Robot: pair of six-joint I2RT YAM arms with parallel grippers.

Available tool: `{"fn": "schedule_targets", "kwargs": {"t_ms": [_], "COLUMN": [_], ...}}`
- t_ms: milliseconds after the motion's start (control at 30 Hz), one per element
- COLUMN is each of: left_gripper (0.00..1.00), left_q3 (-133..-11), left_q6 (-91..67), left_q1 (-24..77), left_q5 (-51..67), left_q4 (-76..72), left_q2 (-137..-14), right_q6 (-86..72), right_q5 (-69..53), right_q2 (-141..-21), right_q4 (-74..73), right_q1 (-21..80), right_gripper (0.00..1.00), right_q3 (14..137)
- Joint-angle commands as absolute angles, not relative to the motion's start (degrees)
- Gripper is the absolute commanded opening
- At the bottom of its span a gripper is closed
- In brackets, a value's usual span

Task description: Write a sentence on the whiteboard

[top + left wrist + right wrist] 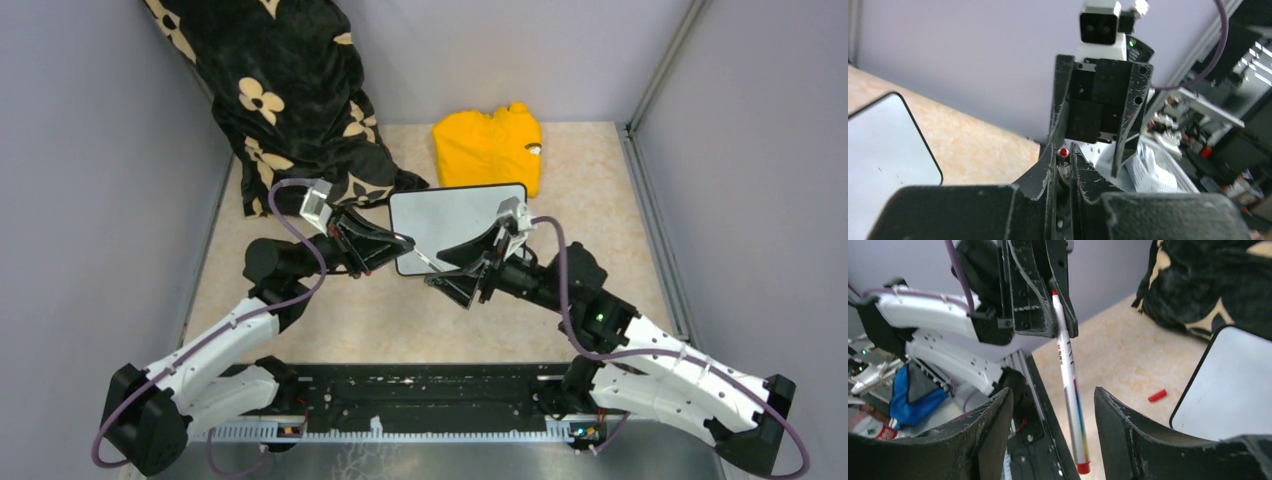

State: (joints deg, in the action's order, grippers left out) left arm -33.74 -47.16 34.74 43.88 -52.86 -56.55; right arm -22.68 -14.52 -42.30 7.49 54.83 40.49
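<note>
We log: left tool (1063, 150) pinches the marker pen (1068, 382); right tool (1052, 392) spread wide near it; red cap (1157, 395) lies on worktop (600, 200) near whiteboard (447, 218).

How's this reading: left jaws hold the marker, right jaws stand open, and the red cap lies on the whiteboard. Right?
Not quite. The red cap lies on the table, just beside the whiteboard, not on it; the right wrist view shows this. The rest holds: left jaws hold the marker, right jaws stand open.
</note>
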Motion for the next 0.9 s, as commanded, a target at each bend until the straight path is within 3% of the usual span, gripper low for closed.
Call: {"fn": "schedule_targets", "kwargs": {"t_ms": [0,400,667,867], "left_gripper": [0.0,0.0,0.0,0.0], "left_q3": [-35.82,-36.8,-40.85,-46.02], "left_q6": [-50.86,-57.55,-52.25,-52.56], "left_q1": [35.02,35.07,35.06,35.03], "left_q5": [30.64,16.36,5.35,4.19], "left_q4": [-57.37,-58.55,-52.11,-52.0], "left_q2": [-54.13,-51.27,-47.58,-50.98], "right_q6": [-26.65,-29.35,-26.45,-25.67], "right_q5": [-9.15,-6.57,4.53,10.46], "right_q2": [-40.94,-44.65,-47.26,-49.67], "right_q4": [10.28,12.51,4.53,5.36], "right_q1": [54.67,54.61,54.63,54.66], "right_gripper": [0.59,0.61,0.63,0.63], "right_q3": [46.99,54.18,61.48,66.47]}}
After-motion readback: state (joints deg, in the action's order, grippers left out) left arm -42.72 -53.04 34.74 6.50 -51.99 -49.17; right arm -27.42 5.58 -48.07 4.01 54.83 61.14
